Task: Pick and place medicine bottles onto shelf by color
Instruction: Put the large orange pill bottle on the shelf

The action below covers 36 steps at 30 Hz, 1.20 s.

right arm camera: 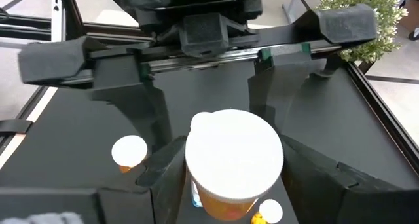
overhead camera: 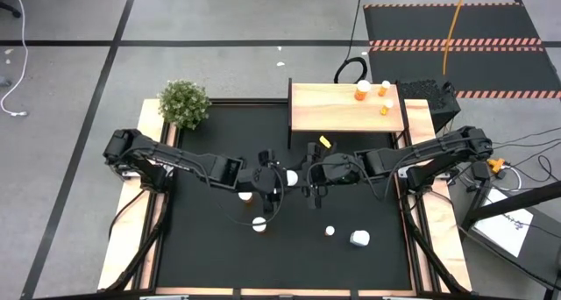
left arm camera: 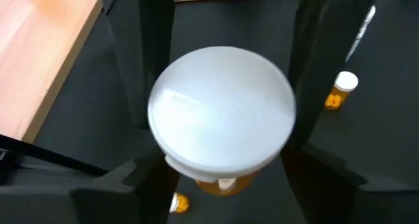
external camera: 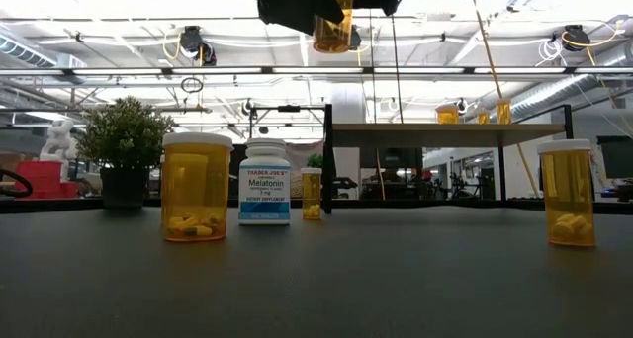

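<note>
From above, we see the small orange plastic bottle with a white cap (overhead camera: 292, 177) mid-table between the left gripper (overhead camera: 277, 179) and the right gripper (overhead camera: 310, 179), away from the pale wooden shelf (overhead camera: 333, 107). Low down, it hangs high. At the left wrist, we cannot tell if it is gripped. At the right wrist, the jaws squeeze its sides. It looks light, hard and slippery, so hold it under the cap.
</note>
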### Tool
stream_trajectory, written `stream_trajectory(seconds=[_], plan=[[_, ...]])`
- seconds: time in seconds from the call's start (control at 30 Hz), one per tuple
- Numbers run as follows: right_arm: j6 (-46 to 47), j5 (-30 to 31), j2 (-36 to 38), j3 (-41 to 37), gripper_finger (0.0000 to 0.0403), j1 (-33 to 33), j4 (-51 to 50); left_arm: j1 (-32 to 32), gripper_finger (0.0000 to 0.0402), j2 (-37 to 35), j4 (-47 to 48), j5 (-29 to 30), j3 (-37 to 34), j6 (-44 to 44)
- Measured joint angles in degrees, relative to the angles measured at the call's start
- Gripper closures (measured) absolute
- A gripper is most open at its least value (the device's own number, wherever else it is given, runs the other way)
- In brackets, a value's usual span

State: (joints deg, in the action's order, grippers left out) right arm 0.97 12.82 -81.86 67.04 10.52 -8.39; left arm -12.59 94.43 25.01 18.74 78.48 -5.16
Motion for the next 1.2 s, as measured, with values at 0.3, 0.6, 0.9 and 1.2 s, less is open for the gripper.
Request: stream_trajectory(seconds=[0.3, 0.6, 0.9, 1.2], plan=[[1.63, 0.56, 1.37, -0.12, 0.0187, -0.05, -2.76, -0.47, 0.0071, 0.0, 0.32, 0.61, 0.0, -0.22], [4.58, 2.51, 6.13, -0.12, 0.0187, -0.11, -10.65, -0.07, 0.0067, -0.06, 1.97, 1.7, 0.01, 0.98], [6.05, 4.1, 14.43, -0.09, 0.0186, -2.93, -16.56, 1.06, 0.0066, -1.69, 7.36, 4.17, 0.04, 0.36], [7.39, 8.47, 23.03, -0.06, 0.0186, -12.23, -26.03, -0.48, 0.0066, -1.62, 6.51, 4.21, 0.04, -0.03]])
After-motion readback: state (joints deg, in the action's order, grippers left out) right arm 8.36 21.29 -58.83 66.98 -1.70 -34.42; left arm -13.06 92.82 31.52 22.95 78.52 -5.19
